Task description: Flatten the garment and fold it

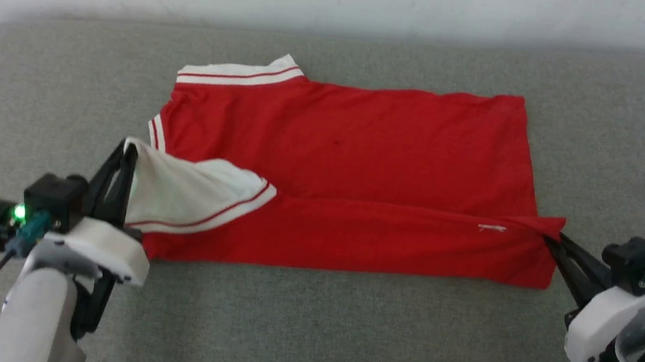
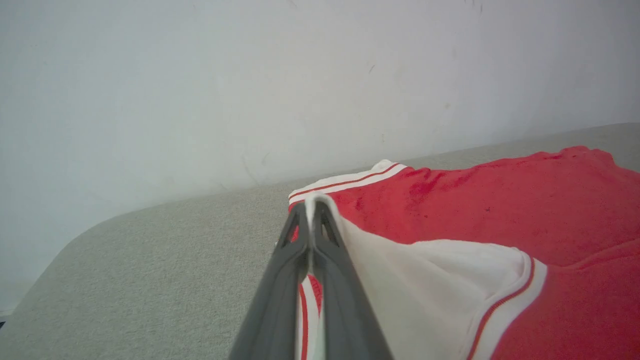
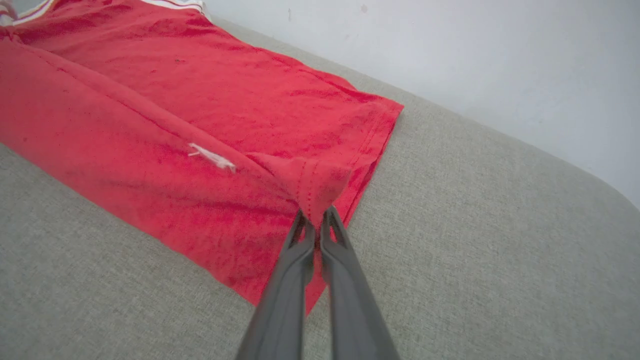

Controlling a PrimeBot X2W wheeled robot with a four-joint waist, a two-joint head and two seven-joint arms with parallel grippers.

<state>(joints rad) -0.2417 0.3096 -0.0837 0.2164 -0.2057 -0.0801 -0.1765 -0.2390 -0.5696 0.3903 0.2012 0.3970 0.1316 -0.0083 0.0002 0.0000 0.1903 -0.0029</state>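
Already the garment [image 1: 350, 148] lies flat on the grey padded surface [image 1: 343, 327], near edge turned over. The left gripper [image 1: 129, 151] clamps the white sleeve [image 1: 189, 197], the right gripper [image 1: 553, 241] the hem corner [image 1: 545, 225]. Further folds remain, I'd judge.

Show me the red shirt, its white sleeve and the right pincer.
red shirt [image 1: 362, 143]: head view, middle of its red body.
white sleeve [image 2: 435, 290]: left wrist view, its plain white cloth.
right pincer [image 3: 314, 216]: right wrist view, between its fingertips.
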